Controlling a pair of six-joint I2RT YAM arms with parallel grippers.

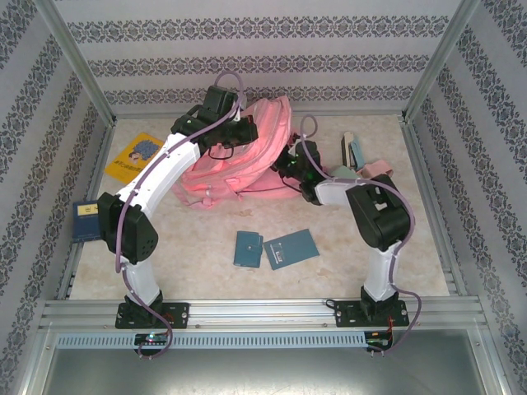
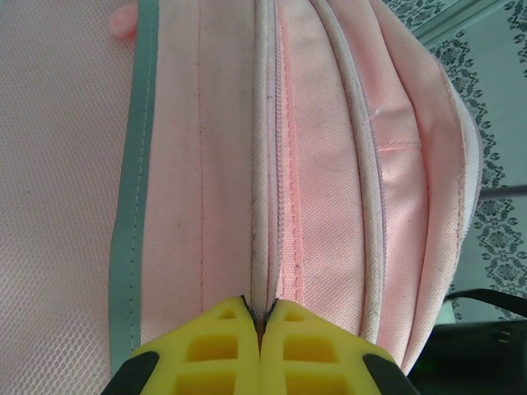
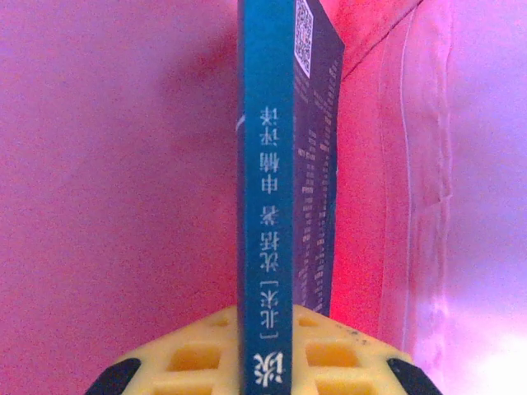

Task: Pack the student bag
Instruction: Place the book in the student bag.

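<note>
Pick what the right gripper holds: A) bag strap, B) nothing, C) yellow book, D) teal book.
D: in the right wrist view, the right gripper is clamped on the spine of a teal book, which stands upright with pink bag fabric on both sides.

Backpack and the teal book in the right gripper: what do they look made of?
Pink backpack: woven fabric, matte; the weave texture, stitched seams and corded piping show, with what seems a mesh panel at one side. Teal book: likely paper with a smooth card cover, going by the thin flat spine with printed characters and a QR code on the cover. It sits clamped in the right gripper.
</note>
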